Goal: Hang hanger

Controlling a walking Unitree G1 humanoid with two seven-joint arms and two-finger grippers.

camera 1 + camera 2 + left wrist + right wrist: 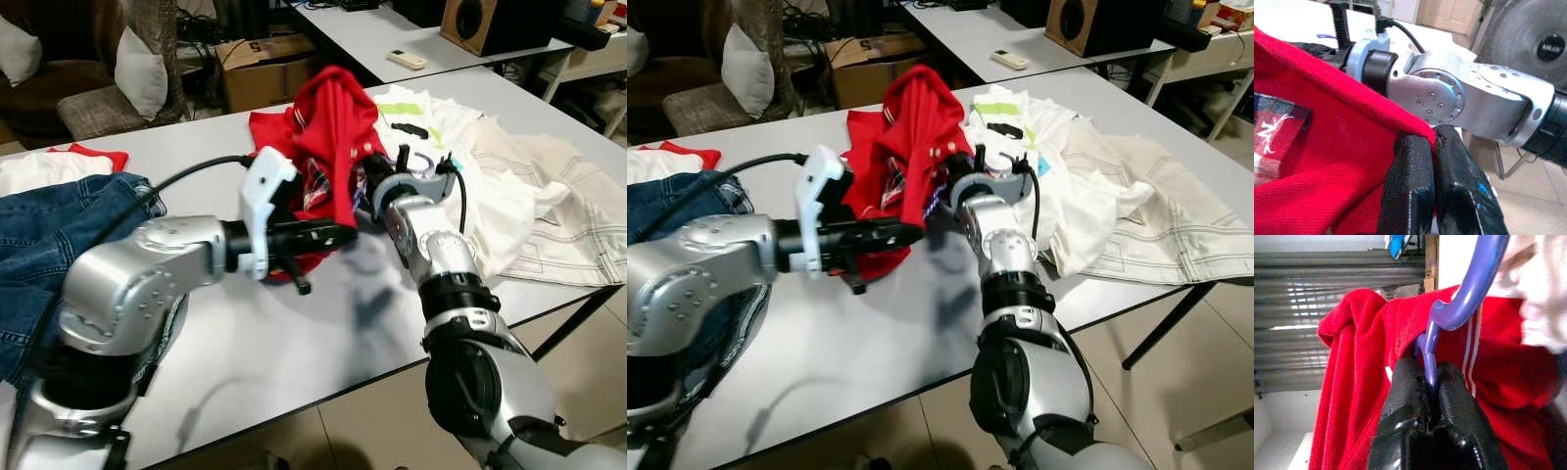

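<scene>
A red shirt (328, 127) is held up above the white table (294, 333), draped over a purple hanger (1462, 298). My right gripper (1429, 382) is shut on the hanger's thin neck just below the hook, at the shirt's right side. My left gripper (1434, 147) is shut on a fold of the red shirt (1327, 147) at its lower edge. In the left eye view its black fingers (313, 235) reach into the shirt from the left. Most of the hanger is hidden inside the cloth.
White garments (509, 186) lie heaped at the right of the table, blue jeans (49, 235) at the left. A remote (406, 59) lies on a second table behind. A cardboard box (263, 69) and a cushioned chair (108, 78) stand beyond.
</scene>
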